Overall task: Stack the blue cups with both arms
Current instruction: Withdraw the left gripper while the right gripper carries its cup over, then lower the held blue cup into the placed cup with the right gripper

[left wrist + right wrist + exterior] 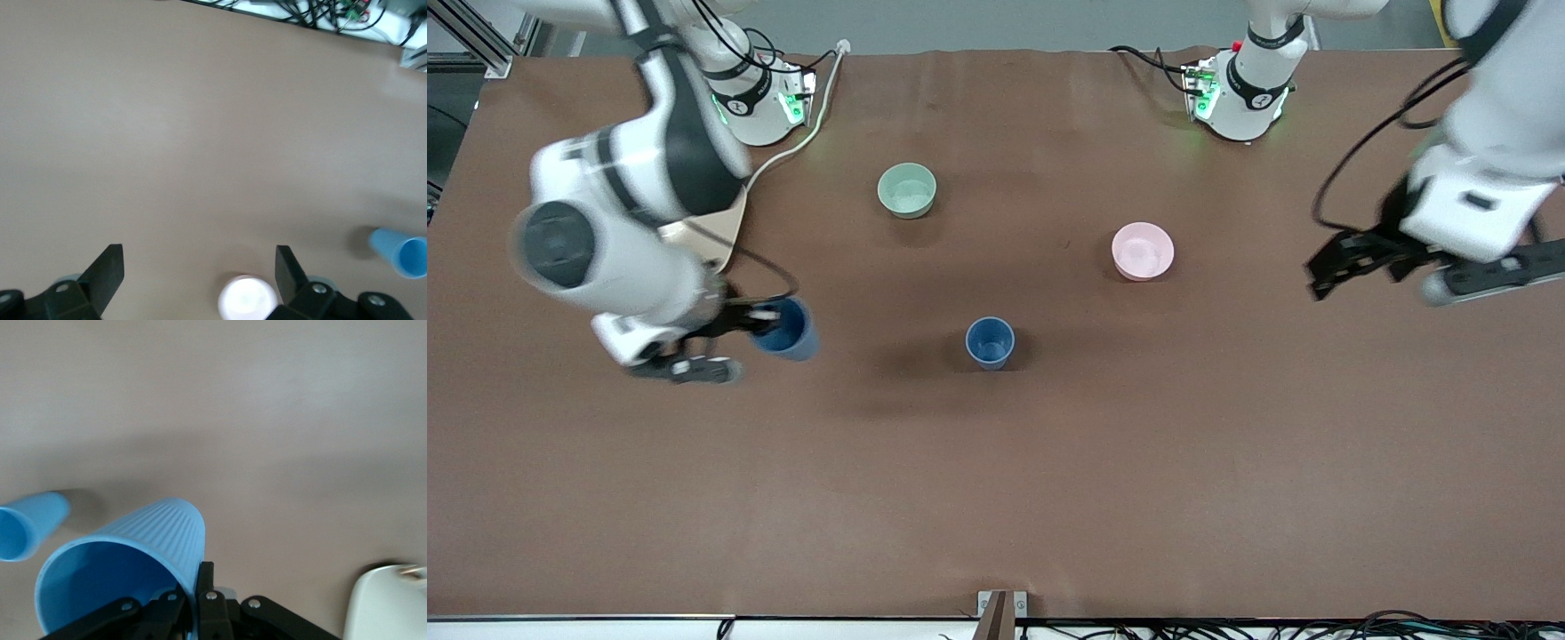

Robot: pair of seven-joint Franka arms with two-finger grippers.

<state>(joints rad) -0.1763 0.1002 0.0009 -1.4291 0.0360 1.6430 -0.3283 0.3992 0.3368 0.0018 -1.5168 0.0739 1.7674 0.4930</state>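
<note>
Front view shows the right claw (751,322) pinching one blue cup (787,328) by its rim, lifted above the worktop (996,480). Second blue cup (990,342) stands beside it, toward the left arm's end. Left claw (1352,262) hangs spread and is moving; I think the held cup must next go over the standing one.

- 2 small plain blue tapered cups, no handles.
- The first cup (990,342) stands upright on the brown table, mouth up, empty, near the middle.
- The second cup (786,328) is tilted, its rim pinched by the right gripper (758,314), over the right arm's end of the table; its outside is finely ribbed.
</note>
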